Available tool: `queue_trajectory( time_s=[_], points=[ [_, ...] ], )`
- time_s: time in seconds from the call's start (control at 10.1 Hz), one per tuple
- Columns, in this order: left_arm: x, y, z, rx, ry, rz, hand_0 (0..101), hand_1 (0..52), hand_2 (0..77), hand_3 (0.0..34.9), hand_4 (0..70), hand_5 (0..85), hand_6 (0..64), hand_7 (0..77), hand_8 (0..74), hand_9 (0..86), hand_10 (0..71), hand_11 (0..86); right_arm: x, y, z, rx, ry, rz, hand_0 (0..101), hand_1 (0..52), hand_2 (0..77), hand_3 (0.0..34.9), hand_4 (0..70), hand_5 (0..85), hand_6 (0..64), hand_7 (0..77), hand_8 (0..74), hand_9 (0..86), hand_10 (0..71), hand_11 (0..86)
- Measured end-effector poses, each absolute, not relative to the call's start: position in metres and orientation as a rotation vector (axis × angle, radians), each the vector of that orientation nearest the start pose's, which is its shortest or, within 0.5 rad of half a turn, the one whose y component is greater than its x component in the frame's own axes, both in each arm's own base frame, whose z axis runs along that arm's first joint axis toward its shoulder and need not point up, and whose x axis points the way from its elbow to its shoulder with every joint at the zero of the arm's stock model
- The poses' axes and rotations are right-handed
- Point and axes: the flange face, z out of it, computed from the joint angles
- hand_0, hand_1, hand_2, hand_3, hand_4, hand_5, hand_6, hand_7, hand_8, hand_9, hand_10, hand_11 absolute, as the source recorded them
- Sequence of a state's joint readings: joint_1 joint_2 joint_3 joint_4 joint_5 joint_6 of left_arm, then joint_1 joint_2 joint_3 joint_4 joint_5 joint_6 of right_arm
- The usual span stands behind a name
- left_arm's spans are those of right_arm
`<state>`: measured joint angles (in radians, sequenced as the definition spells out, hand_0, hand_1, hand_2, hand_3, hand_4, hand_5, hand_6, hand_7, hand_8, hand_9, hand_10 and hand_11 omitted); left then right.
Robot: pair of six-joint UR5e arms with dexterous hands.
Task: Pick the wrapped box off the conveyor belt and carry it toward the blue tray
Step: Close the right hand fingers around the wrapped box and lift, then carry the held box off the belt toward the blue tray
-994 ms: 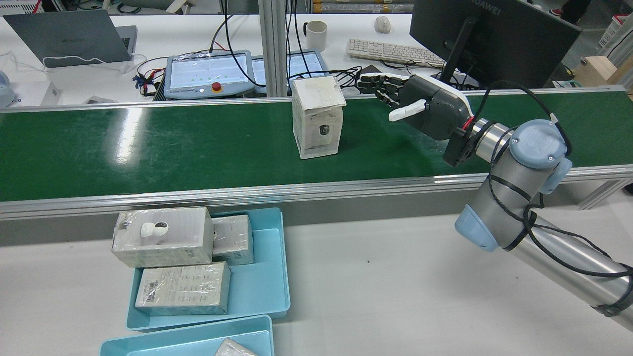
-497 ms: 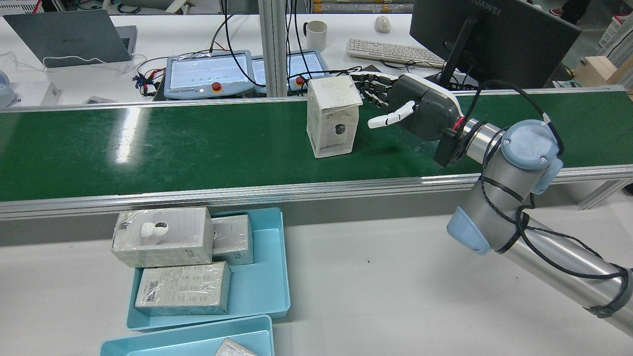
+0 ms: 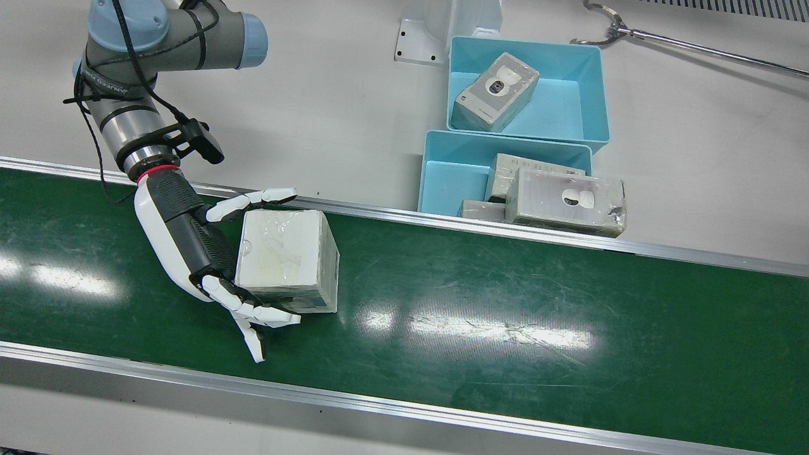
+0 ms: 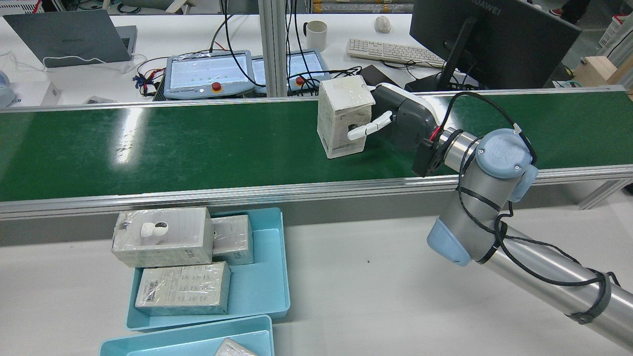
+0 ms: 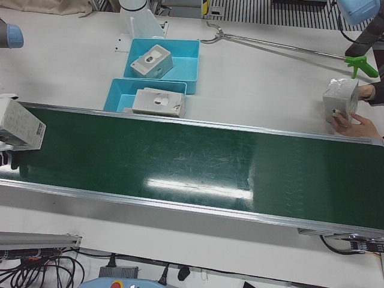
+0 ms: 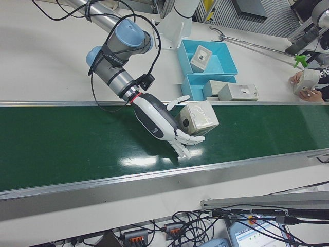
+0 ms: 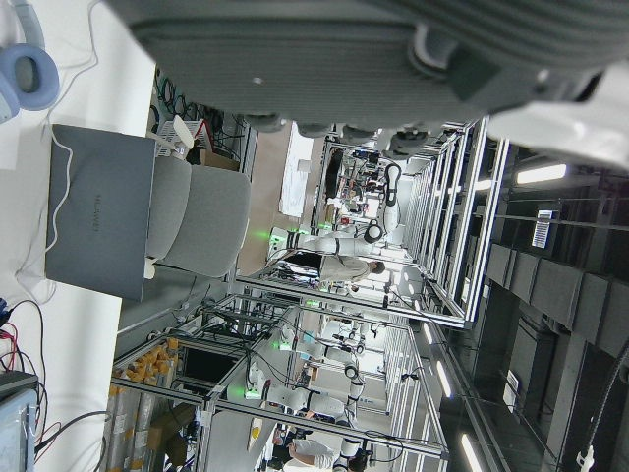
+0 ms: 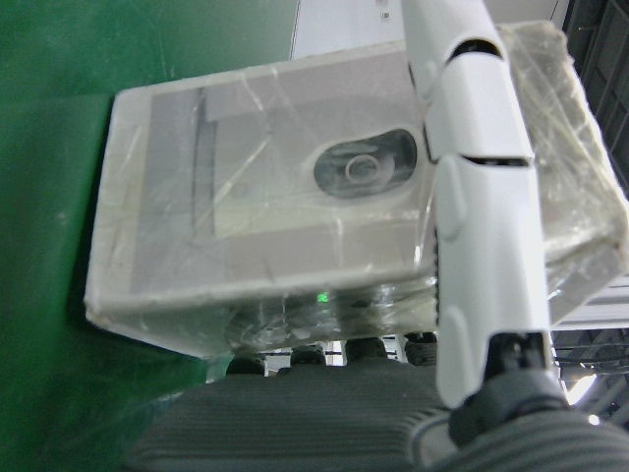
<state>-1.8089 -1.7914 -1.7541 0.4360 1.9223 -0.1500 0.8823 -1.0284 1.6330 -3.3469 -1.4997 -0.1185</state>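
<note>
1. My right robot hand was open around the wrapped box, with the thumb across one face and the other fingers spread along the opposite side, palm pressed to the box.
2. The wrapped box stood on the green conveyor belt, upright and not yet gripped.
3. The right hand view showed a white finger lying flat against the plastic film over the printed camera picture.
4. My left robot hand showed only as a dark grey palm edge in its own camera, so I could not tell how far it was open.
5. Two blue trays sat on the white counter beside the belt. The nearer blue tray held several wrapped boxes, one overhanging its rim.
6. At the far end of the belt, a person's hand held another small box.
7. A long reaching tool lay on the counter beyond the trays.
</note>
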Motion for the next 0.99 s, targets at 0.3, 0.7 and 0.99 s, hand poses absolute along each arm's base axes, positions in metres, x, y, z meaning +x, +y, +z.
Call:
queue_trajectory(
  time_s=[0.3,0.7,0.99],
  points=[
    [-0.225,-0.505,0.526,-0.303,2.191,-2.279,0,0.0,0.5,0.0,0.0,0.5,0.0,0.5,0.5,0.0,0.5,0.0,-0.335,-0.608,0.338,0.705,2.843,-1.883,51,18.5,18.5,6.9,18.5,22.4,9.3,27.3,1.6,4.9,0.0,1.6],
    [-0.225,-0.505,0.526,-0.303,2.191,-2.279,0,0.0,1.1,0.0,0.0,0.5,0.0,0.5,0.5,0.5,0.5,0.0,-0.328,-0.600,0.323,0.666,2.806,-1.942,55,12.5,22.9,2.7,33.8,37.6,26.2,40.4,31.1,30.5,19.1,11.4],
    [-0.225,-0.505,0.526,-0.303,2.191,-2.279,0,0.0,0.5,0.0,0.0,0.5,0.0,0.5,0.5,0.0,0.5,0.0,-0.307,-0.569,0.276,0.681,2.828,-1.882,48,1.1,33.3,2.2,36.0,40.9,32.2,42.5,42.5,38.7,34.4,29.5]
  ],
)
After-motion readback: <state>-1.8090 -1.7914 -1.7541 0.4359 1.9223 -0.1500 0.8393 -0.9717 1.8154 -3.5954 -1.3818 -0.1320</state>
